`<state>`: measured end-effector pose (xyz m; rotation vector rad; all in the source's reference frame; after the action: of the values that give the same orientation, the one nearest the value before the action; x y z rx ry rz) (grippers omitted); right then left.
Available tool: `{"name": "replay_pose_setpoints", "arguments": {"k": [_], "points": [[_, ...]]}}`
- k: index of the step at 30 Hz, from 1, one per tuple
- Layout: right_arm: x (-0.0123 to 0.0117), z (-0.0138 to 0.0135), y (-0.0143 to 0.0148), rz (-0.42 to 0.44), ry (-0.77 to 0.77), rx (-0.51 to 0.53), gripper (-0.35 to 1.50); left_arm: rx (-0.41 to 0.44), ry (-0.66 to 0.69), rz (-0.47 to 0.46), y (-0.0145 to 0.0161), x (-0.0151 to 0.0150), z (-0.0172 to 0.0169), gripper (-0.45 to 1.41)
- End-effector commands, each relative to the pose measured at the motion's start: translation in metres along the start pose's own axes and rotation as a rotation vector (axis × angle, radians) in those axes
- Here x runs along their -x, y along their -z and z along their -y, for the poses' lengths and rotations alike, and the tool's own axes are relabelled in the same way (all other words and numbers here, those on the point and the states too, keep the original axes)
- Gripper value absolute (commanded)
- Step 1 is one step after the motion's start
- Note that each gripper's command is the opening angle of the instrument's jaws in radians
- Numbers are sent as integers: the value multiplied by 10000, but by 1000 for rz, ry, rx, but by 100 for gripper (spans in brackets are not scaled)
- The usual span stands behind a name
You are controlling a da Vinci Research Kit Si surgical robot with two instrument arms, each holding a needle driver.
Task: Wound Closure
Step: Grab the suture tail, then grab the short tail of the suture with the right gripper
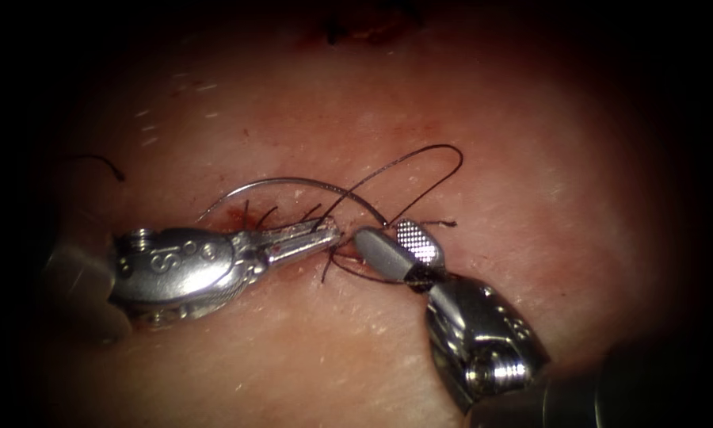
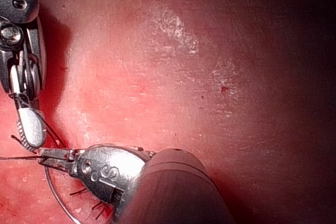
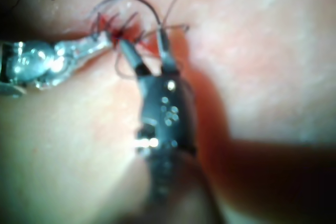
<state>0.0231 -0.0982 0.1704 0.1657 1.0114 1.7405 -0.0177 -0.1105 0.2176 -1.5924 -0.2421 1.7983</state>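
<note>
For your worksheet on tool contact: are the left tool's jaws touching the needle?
Not touching. In the endoscope view the left tool has its jaws shut on the thread, not the needle, above the tissue.

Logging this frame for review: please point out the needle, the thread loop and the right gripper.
needle (image 1: 293,181): endoscope view, middle of its curved body, above the cut.
thread loop (image 1: 444,150): endoscope view, top of the dark loop, right of the cut.
right gripper (image 1: 388,242): endoscope view, between its open jaw tips, holding nothing.
</note>
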Motion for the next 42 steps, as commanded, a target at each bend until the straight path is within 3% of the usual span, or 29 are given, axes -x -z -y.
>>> {"name": "replay_pose_setpoints", "arguments": {"k": [1, 7, 31, 33, 34, 42], "points": [[18, -4, 4, 3, -20, 10, 39, 2, 8, 0, -5, 7, -16, -45], [20, -34, 12, -33, -68, 51, 37, 4, 9, 0, -6, 6, -17, -45], [6, -53, -12, -91, -135, 111, 34, 21, 11, -1, -9, 5, -26, -45], [5, -53, -12, -77, -123, 99, 8, 22, 11, -1, -9, 4, -25, -45], [5, -51, -10, -54, -106, 82, -30, 22, 12, -1, -9, 3, -24, -45], [5, -5, 25, -70, 14, 88, -35, 33, 11, 1, -12, 3, -3, -45]]}}
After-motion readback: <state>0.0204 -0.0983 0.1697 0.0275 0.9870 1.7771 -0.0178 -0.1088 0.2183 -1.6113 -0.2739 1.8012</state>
